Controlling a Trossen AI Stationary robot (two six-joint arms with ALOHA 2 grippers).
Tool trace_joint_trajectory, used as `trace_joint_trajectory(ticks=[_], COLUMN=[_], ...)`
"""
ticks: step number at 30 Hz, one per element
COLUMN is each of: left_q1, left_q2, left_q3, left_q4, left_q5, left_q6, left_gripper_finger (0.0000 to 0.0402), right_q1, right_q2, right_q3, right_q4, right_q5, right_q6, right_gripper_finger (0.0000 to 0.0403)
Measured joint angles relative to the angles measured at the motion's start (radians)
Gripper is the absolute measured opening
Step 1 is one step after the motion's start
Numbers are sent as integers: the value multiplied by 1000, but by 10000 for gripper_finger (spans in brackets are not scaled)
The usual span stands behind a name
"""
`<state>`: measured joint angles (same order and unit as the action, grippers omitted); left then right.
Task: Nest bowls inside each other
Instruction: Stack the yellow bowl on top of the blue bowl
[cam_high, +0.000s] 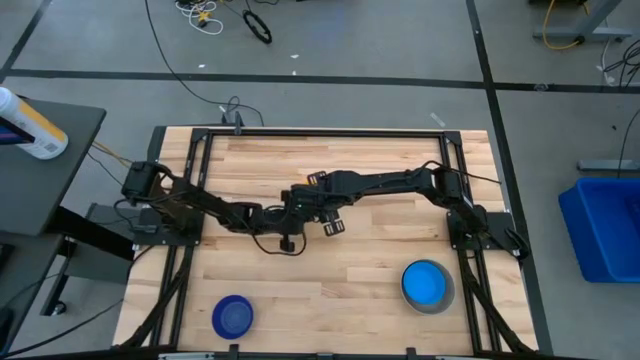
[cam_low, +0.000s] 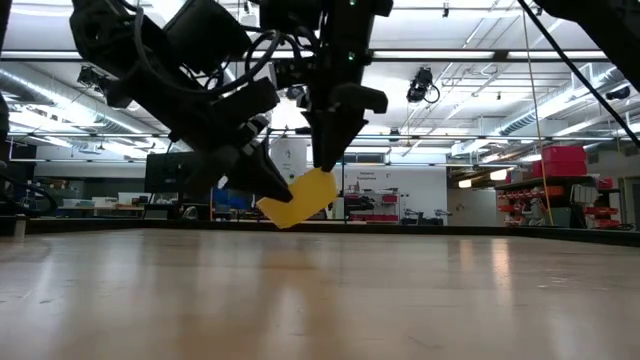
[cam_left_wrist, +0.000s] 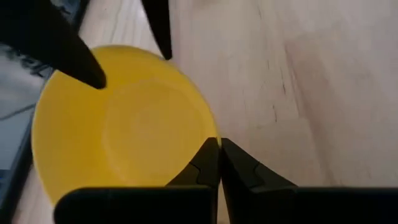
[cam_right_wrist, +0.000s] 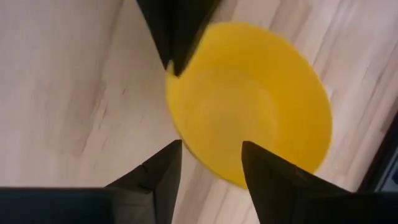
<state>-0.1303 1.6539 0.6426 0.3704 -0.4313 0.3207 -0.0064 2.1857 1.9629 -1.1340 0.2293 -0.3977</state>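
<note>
Holding one yellow bowl (cam_low: 300, 199) by its rim above the middle of the table (cam_high: 350, 270), the left gripper (cam_left_wrist: 217, 149) is clamped tight on it. The right gripper (cam_right_wrist: 210, 158) straddles the rim about a quarter turn away, fingers spread apart. One dark blue bowl (cam_high: 232, 317) and one light blue bowl (cam_high: 427, 283) nested in one grey bowl (cam_high: 443, 301) sit at the front edge.

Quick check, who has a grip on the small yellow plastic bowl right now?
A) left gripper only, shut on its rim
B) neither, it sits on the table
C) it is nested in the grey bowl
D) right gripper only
A: the left gripper is shut on the rim of the small yellow plastic bowl, held tilted above the wooden table, while the right gripper straddles the rim about a quarter turn away with its fingers open.
</note>
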Motion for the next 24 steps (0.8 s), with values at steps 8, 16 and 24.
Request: trace_joint_trajectory(ticks=[8,16,24], left_q1=[-41,-46,-105], left_q2=[-47,-51,-181], left_q3=[0,0,2], left_q4=[-19,-29,-17], left_q5=[-31,-80,-117], left_q6=[10,9,67], left_gripper_finger=[5,10,101], right_q1=[-12,5,-16], right_q2=[-3,-2,1], right_q3=[-70,-79,-81], right_q4=[-9,-9,-19], right_q5=[-21,39,112], right_q6=[7,-17,60], right_gripper_finger=[123,8,2])
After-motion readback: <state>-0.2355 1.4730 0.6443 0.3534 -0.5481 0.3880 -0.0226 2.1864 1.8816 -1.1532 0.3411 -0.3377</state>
